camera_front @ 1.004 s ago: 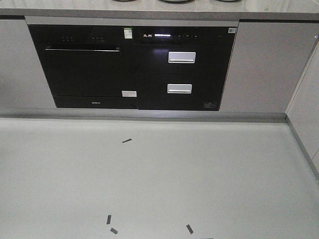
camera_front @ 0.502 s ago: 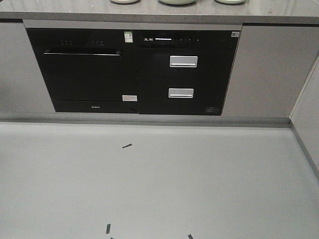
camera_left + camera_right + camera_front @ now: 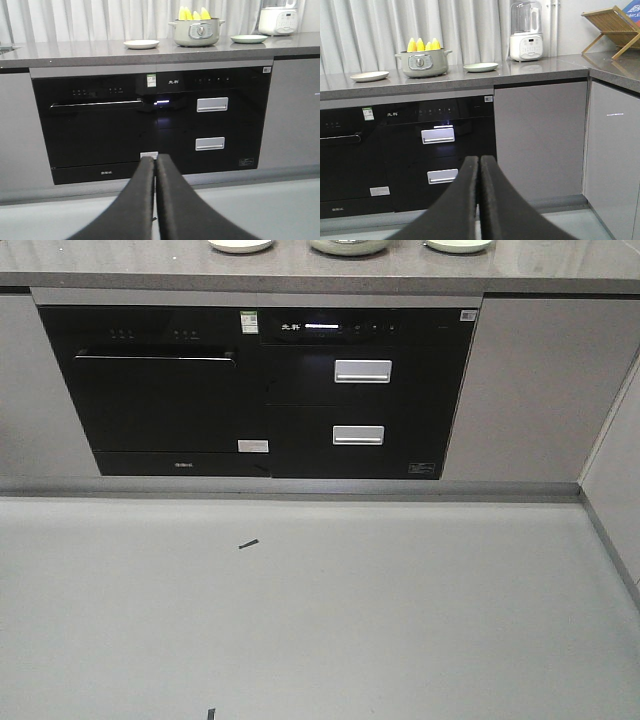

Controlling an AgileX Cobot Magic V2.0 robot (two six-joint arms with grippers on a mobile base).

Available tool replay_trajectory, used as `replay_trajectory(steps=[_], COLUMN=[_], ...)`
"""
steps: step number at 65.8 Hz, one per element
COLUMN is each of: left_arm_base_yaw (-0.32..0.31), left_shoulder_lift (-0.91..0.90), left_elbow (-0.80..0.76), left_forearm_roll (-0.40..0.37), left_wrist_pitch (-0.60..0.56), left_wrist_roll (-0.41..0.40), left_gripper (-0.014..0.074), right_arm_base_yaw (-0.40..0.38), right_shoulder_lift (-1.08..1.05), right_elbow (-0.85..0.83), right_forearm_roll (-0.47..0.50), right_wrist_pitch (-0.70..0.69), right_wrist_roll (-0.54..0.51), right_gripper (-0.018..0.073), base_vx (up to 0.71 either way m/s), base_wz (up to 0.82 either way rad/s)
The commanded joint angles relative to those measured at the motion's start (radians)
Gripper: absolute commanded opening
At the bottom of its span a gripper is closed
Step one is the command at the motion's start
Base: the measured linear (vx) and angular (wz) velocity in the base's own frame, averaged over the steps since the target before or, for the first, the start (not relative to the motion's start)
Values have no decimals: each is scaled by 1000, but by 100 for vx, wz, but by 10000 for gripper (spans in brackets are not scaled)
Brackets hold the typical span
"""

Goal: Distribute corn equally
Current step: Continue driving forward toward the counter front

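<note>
Corn is in the pot, standing on end. I count four yellow tips poking above the rim, packed close together; the rest of each cob is hidden inside. There's a white plate to one side of the pot and a green plate to the other, both on the same countertop and both bare as far as I can see. A tall white appliance sits beyond the green plate, further from the pot.

Handling, my read: the cobs are stiff, w/ a bit of weight for their size, so no flex to worry abt. But they're round and tapered, and prob damp if that pot was cooking, so slippery. Only the narrow ends are exposed, and pads pinching a taper tend to squirt off upward. I'd go in from above, get the fingers as far below the tip as the rim and neighbouring cobs allow, and pinch across the thick part w/ firm but not crushing force, since kernels bruise. Lift straight up so the others don't tip.

Left gripper: fingers pressed together, no gap, holding nothing, touching nothing. Right gripper: same, closed tight and empty. Both are low, facing the cabinet fronts, well below and well short of the pot. They need to open before any approach.
</note>
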Motion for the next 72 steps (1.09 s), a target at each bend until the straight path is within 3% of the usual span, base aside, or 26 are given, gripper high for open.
replay_trajectory(steps=[1, 72], left_arm_base_yaw=[-3, -3], left_shoulder_lift=[-17, -17], left_elbow=[14, 14], left_forearm_roll=[-3, -3], left_wrist_pitch=[-69, -69], left_wrist_roll=[-7, -7], left_gripper=[-6, -6], right_arm_base_yaw=[-4, -4], right_shoulder_lift=[-3, -3], right_elbow=[7, 7], right_forearm_roll=[-7, -7], right_wrist_pitch=[-73, -73], right_wrist_roll=[-5, -5], right_gripper=[-3, -3], base_vx=[8, 8], base_wz=[-4, -3])
